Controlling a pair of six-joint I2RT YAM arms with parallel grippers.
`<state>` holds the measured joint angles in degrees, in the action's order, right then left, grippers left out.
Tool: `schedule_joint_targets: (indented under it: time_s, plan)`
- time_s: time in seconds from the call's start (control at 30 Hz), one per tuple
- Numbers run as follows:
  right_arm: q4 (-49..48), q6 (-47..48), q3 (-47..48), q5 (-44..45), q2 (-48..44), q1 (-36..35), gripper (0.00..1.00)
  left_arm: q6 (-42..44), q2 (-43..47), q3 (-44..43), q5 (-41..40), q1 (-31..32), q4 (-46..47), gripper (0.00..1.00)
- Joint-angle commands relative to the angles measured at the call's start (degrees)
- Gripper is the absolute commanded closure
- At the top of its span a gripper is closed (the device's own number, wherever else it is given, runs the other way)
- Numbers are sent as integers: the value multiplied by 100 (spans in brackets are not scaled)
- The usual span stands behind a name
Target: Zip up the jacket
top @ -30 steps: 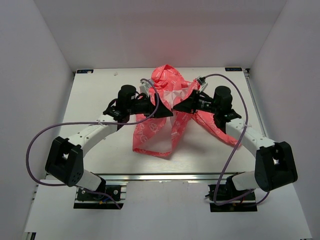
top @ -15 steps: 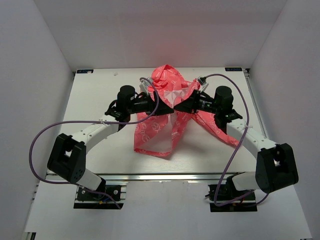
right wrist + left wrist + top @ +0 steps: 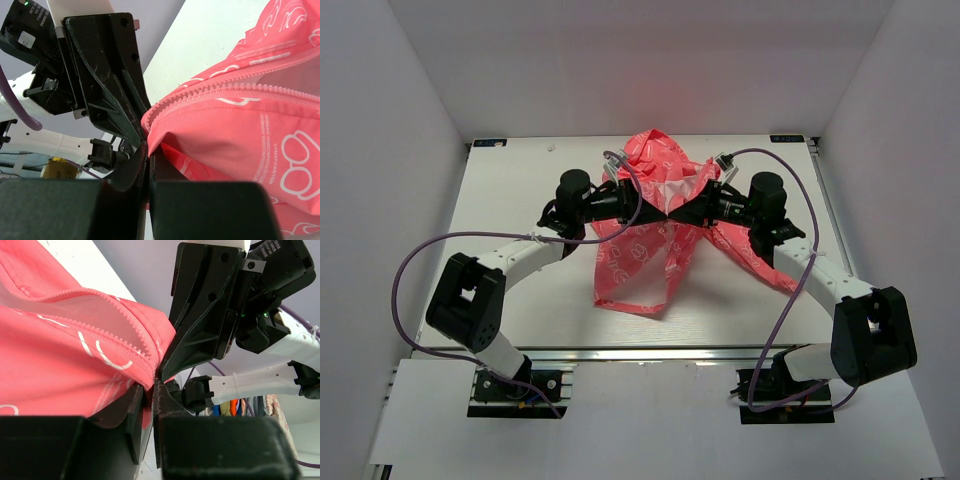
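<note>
One coral-pink, white-printed thin-fabric jacket (image 3: 635, 265) is pinched at its zipper edge | by near-closed left gripper (image 3: 658, 212) from 9 o'clock | by closed right gripper (image 3: 676, 213) from 3 o'clock

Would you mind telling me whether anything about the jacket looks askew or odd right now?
Yes. The jacket is bunched and twisted rather than flat, its middle gathered where the left gripper and the right gripper pinch it almost tip to tip. Its zipper teeth gape open, unjoined.
</note>
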<state>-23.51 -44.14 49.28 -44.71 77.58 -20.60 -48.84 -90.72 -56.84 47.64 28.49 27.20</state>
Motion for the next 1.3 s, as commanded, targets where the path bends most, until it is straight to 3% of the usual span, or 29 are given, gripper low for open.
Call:
schedule_joint_targets:
  time_s: [0.0,0.3,0.37,0.43,0.8,1.1,1.13,1.27]
  plan:
    - [-242,11,152,67,-68,-6,100,23,150,-64,237,-1,268,80]
    - [-216,55,275,165,-59,-14,100,41,151,-11,439,-1,145,78]
    - [-242,2,275,147,-41,-14,100,50,151,-3,405,-1,180,95]
    - [-321,-50,249,155,-50,-14,100,67,160,-11,343,-1,128,100]
    - [-233,-367,548,586,117,47,100,400,326,138,580,-1,-433,100]
    - [-620,-604,372,411,3,56,100,569,424,120,457,-1,-919,100]
    - [-611,-605,381,341,20,47,100,560,345,103,492,-1,-910,87]
    - [-559,-622,363,7,47,30,100,289,291,207,422,-1,-517,80]
